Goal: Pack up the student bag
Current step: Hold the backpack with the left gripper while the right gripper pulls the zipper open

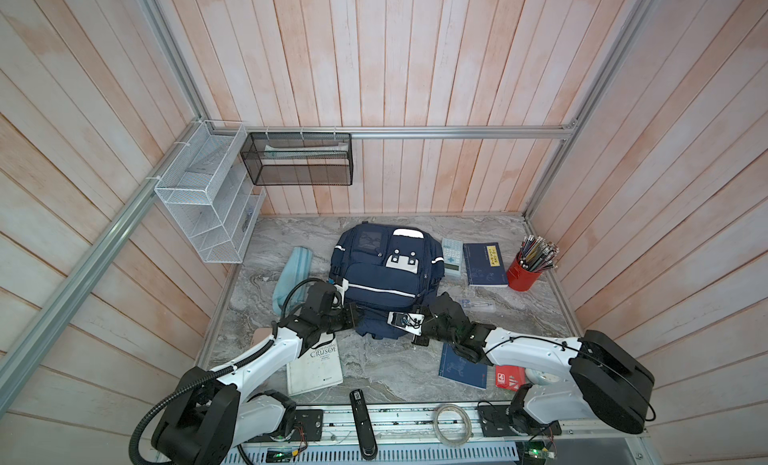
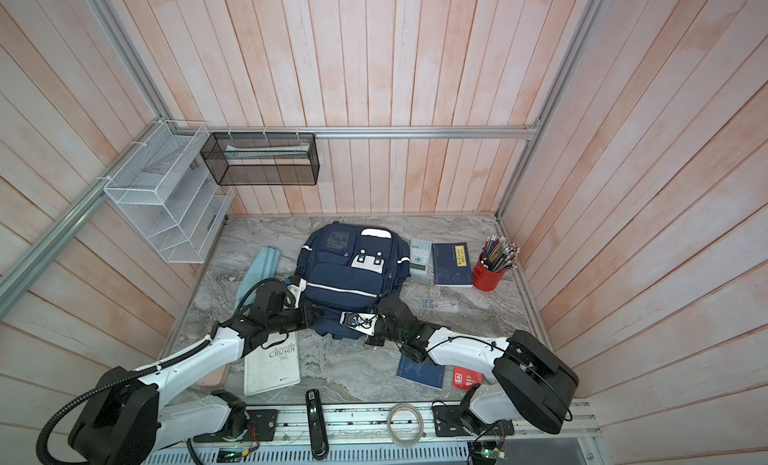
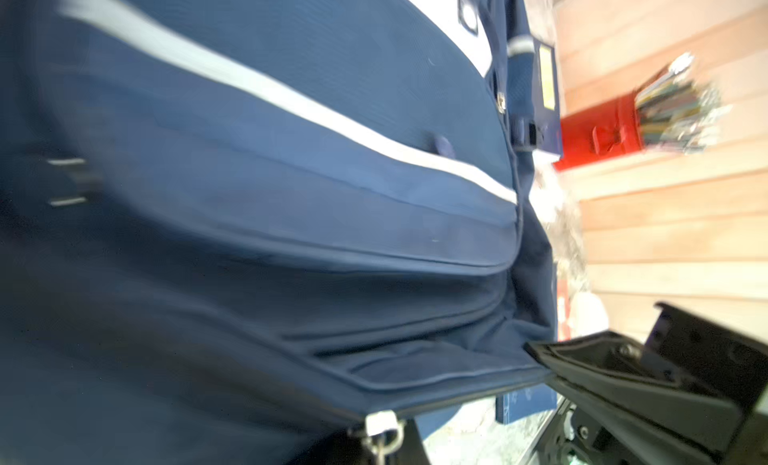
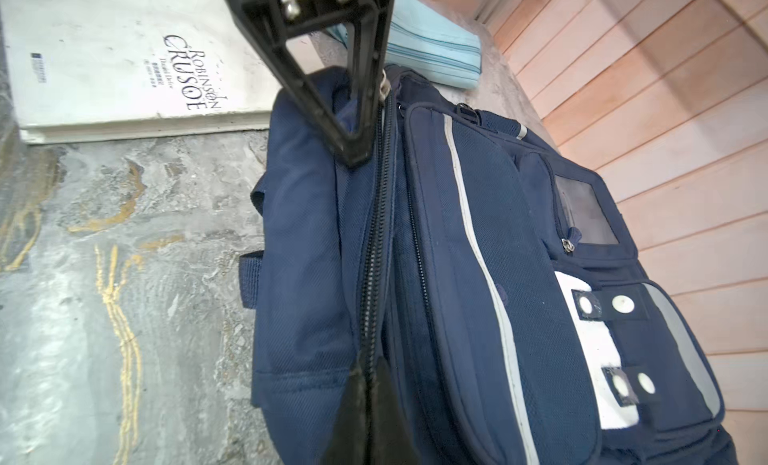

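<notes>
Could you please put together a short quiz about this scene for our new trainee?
1. True or false: the calculator lies between the student bag and the red pencil cup.
2. Which book does the left arm partly cover? A) Robinson Crusoe B) an atlas C) a dictionary
3. Fill in: the left claw and the right claw are both shut on the ___.
Key: 1 true; 2 A; 3 student bag.

The student bag (image 4: 436,255) is matt, coarse-woven navy cloth with smooth pale stripes. The desk (image 4: 124,296) looks like polished grey marble veined gold; the fingers (image 4: 365,76) are matt black plastic.
</notes>
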